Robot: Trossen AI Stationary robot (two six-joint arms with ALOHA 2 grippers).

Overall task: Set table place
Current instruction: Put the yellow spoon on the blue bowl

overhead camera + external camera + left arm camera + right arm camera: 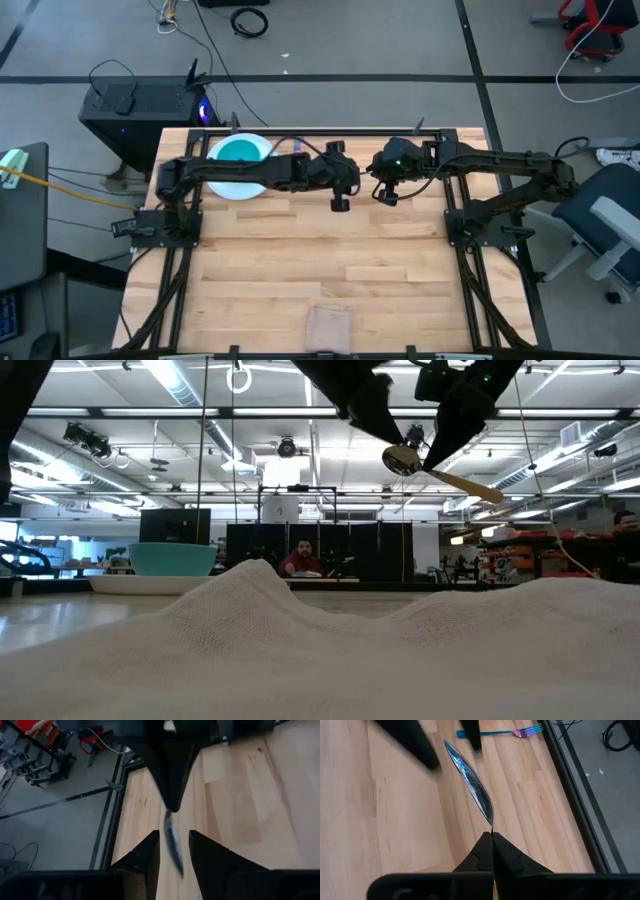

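Surface (330,260): light plank tabletop with black rails; a folded cloth (328,326) lies at its near edge and fills the foreground of the low view.
Plate (232,184): white, at the far left of the surface, under the left arm; the teal bowl (240,150) sits on it.
Right hand (492,836): raised above the far middle of the surface, fingers closed on the spoon (469,779) at its neck, the polished bowl of the spoon pointing away toward the other arm.
Left hand (173,849): level with the right one and just beside it, fingers narrowly apart on either side of the spoon's tip; contact cannot be told.
Fork (502,731): blue-handled, lying flat on the surface near the far rail, apart from both arms.
Step in hand: apparently a mid-air handover of the spoon from right to left.
Next move: likely the left fingers closing on the spoon before the right lets go, then carrying it to the plate.
Hidden: the orange handle shows only in the low view; the fork shows only as a small blue mark from above.
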